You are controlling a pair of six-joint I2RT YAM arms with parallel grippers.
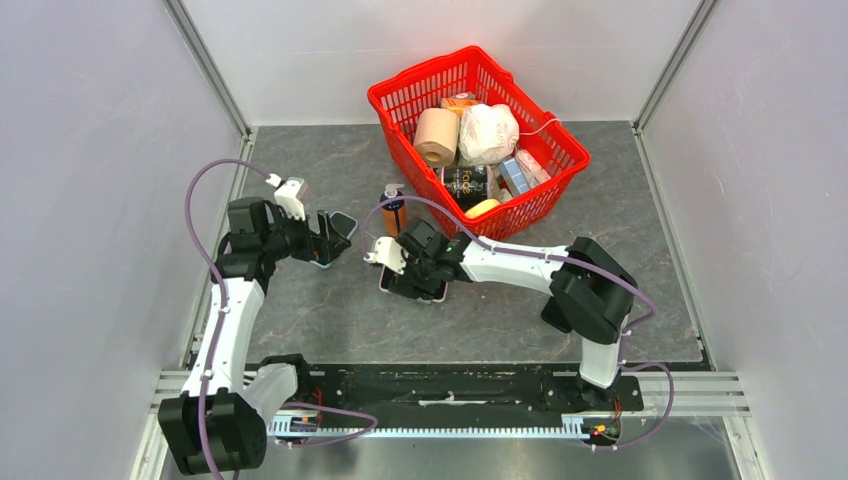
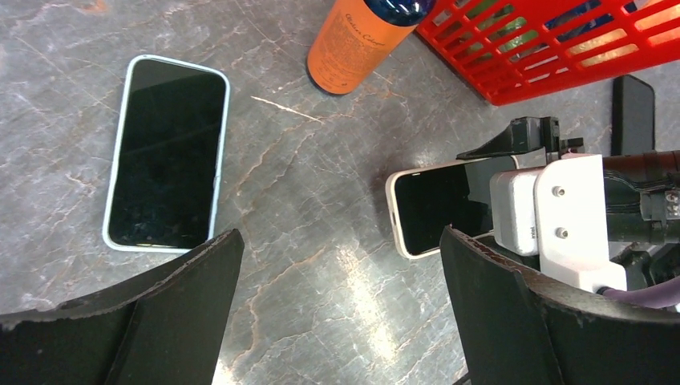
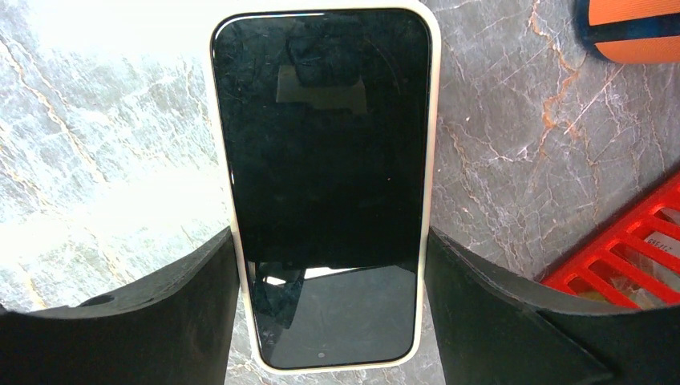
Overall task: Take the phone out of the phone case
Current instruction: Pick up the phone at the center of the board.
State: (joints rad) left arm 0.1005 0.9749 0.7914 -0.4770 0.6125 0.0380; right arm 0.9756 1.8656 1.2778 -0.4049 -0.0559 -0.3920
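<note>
Right wrist: right claw (image 3: 329,241) pinching white-cased phone (image 3: 325,184) across its width, one finger against each long edge, near the end closest to the camera. Phone flat on worktop (image 3: 104,120), screen up, long axis running straight away from the claw. Bottle (image 3: 633,32) off the far right corner, basket (image 3: 633,241) close on the right. Bare worktop to the left.

Left wrist: left claw (image 2: 341,241) spread wide, holding nothing, over bare worktop. White-cased phone ahead and right, its free short end pointing this way. Blue-cased phone (image 2: 167,152) ahead and left, lying apart and untouched. Bottle beyond, between the two.

Top: right claw down on the white-cased phone mid-worktop. Left claw just beside it to the left, next to the blue-cased phone.

Probably right holds while left works the case lip at the free end. Left side is the clear approach. Watch the bottle and the basket wall on the far side.
</note>
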